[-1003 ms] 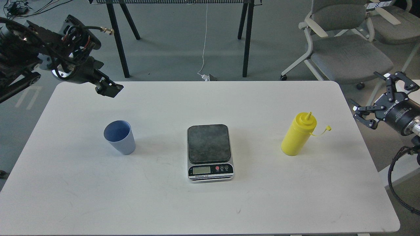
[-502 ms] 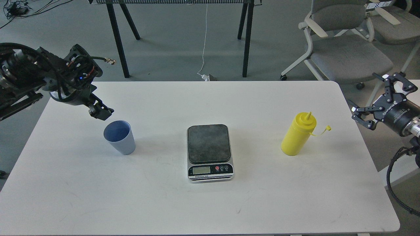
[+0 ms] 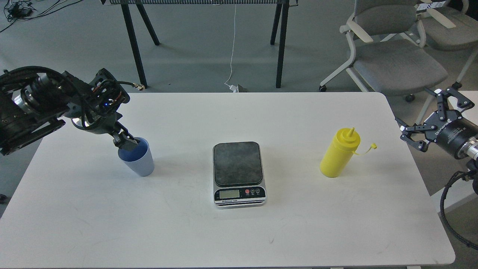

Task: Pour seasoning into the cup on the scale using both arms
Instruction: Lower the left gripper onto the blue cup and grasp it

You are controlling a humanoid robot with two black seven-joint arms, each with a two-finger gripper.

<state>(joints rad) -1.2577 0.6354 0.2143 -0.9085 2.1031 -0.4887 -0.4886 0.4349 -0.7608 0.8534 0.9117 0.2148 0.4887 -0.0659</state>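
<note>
Head view: seasoning (image 3: 339,157) upright, nozzle up

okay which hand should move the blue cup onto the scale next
Left. The left hand is already at the rim of the blue cup, left of the scale. The right hand hangs open beyond the table's right edge, nearer the yellow bottle.

Your L arm (image 3: 41,108) comes in from the left edge, wrist bent down, L gripper (image 3: 127,141) pointing down-right; its fingers are too dark and bunched to tell apart. Your R arm (image 3: 457,140) sits low at the right edge, R gripper (image 3: 429,112) facing up-left w/ fingers (image 3: 410,129) spread wide.
</note>
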